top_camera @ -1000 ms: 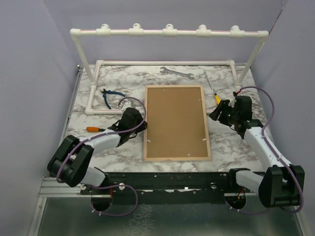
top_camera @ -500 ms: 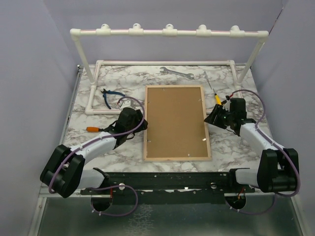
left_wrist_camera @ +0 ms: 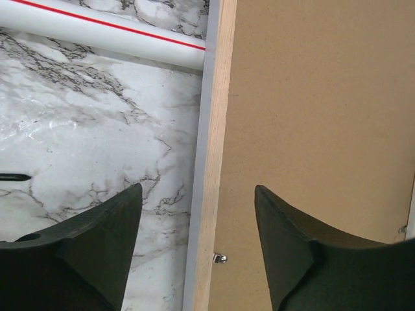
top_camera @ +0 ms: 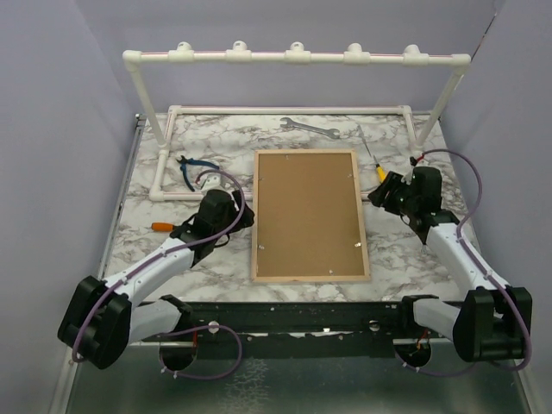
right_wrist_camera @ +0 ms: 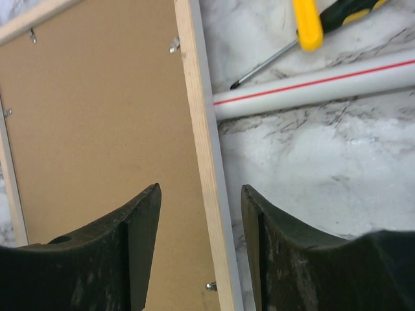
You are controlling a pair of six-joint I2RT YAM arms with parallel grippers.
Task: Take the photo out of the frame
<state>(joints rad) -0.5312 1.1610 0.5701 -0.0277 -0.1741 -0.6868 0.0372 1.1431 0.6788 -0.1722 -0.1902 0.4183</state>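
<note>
The frame (top_camera: 310, 278) lies face-down on the worktop (top_camera: 401, 254), brown backing (top_camera: 310, 211) up — the photo hidden, presumably beneath. Best to lower both arms evenly so each wooden rim seats squarely, clear of the metal tabs (left_wrist_camera: 220, 258). The left fingers (left_wrist_camera: 97, 259) and right fingers (right_wrist_camera: 120, 259) stand spread, straddling opposite rims — holding nothing.

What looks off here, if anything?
Nothing stands out. The frame lies face down, flat and square on the table, backing board intact. Left gripper and right gripper each straddle a long rim, jaws open.
</note>
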